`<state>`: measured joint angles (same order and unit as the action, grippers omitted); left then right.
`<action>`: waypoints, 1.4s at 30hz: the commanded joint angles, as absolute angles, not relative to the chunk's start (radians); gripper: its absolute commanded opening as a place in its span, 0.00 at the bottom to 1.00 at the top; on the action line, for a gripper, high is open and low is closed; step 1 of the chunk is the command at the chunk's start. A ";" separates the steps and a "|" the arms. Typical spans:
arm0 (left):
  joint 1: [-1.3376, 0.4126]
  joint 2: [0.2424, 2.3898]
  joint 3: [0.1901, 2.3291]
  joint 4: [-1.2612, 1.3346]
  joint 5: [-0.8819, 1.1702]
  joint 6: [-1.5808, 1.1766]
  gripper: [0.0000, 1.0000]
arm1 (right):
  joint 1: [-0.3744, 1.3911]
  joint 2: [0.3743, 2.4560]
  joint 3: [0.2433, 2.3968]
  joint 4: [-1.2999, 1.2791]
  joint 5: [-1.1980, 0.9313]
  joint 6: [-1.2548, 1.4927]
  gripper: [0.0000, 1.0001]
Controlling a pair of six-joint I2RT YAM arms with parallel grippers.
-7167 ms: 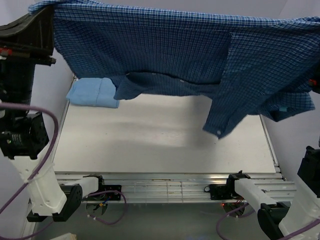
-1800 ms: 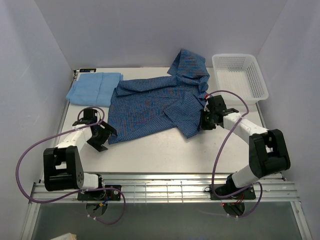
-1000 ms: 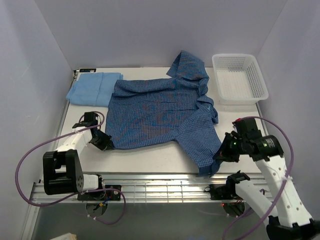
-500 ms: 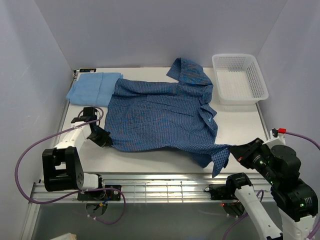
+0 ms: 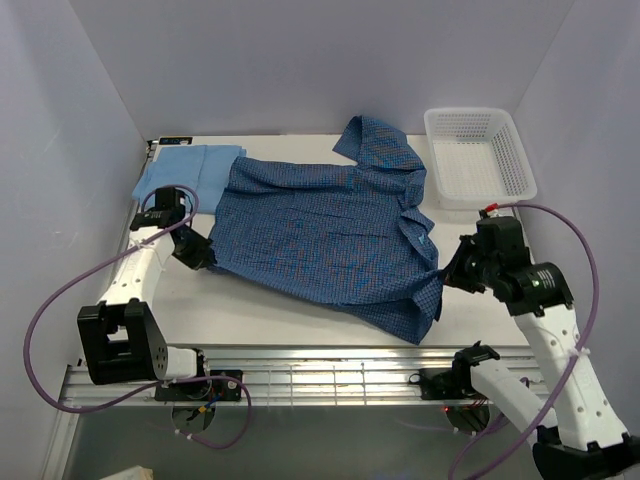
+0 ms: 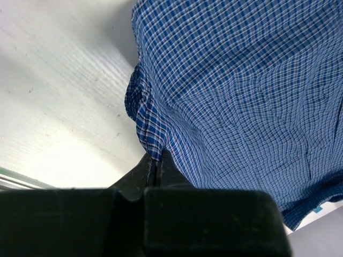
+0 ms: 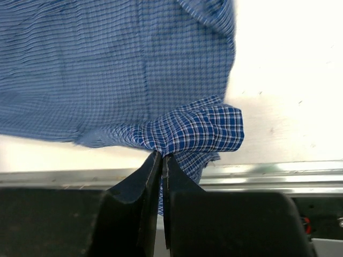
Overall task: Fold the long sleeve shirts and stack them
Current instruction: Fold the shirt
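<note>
The dark blue checked shirt lies spread over the middle of the table, its collar end toward the right. My left gripper is shut on the shirt's near left hem corner, lifted a little off the table. My right gripper is shut on the shirt's near right corner, held above the table. The plain light blue shirt lies folded at the back left, partly under the checked shirt's edge.
A white mesh basket stands at the back right. Purple cables loop from both arms. The table's metal front rail runs along the near edge and also shows in the right wrist view.
Both grippers have moved down and toward the near edge with the shirt's corners in them. The right arm brought its corner down and inward. The shirt's near part is still held off the table.
</note>
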<state>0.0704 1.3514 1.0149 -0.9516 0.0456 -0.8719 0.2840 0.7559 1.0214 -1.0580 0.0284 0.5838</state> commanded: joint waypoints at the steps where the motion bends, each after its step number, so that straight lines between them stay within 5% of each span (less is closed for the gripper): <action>1: 0.078 1.383 1.091 -0.950 -0.020 -0.858 0.00 | 0.288 0.842 1.118 -0.937 0.168 0.488 0.08; 19: 0.081 1.793 1.399 -0.709 0.118 -0.841 0.08 | 0.245 1.310 1.292 -0.476 0.178 0.206 0.08; 24: 0.080 1.861 1.457 -0.686 0.123 -0.822 0.50 | 0.241 1.463 1.406 -0.437 0.175 0.199 0.08; 25: 0.080 1.873 1.469 -0.686 0.129 -0.804 0.69 | 0.241 1.482 1.419 -0.436 0.145 0.195 0.08; 29: 0.081 1.898 1.496 -0.684 0.138 -0.796 0.95 | 0.241 1.572 1.474 -0.417 0.040 0.170 0.08; 31: 0.080 1.891 1.499 -0.684 0.147 -0.792 0.98 | 0.241 1.629 1.521 -0.419 -0.035 0.131 0.08; 33: 0.080 1.867 1.483 -0.681 0.152 -0.788 0.98 | 0.242 1.685 1.555 -0.429 -0.029 0.124 0.21; 34: 0.080 1.859 1.476 -0.675 0.153 -0.787 0.98 | 0.242 1.703 1.572 -0.439 0.007 0.136 0.34; 35: 0.080 1.847 1.467 -0.673 0.156 -0.785 0.98 | 0.242 1.741 1.610 -0.478 0.044 0.143 0.59; 36: 0.080 1.836 1.444 -0.670 0.161 -0.784 0.98 | 0.241 1.755 1.629 -0.504 0.054 0.146 0.69; 42: 0.054 1.740 1.329 -0.634 0.192 -0.790 0.98 | 0.284 1.626 1.450 -0.554 0.011 0.153 0.98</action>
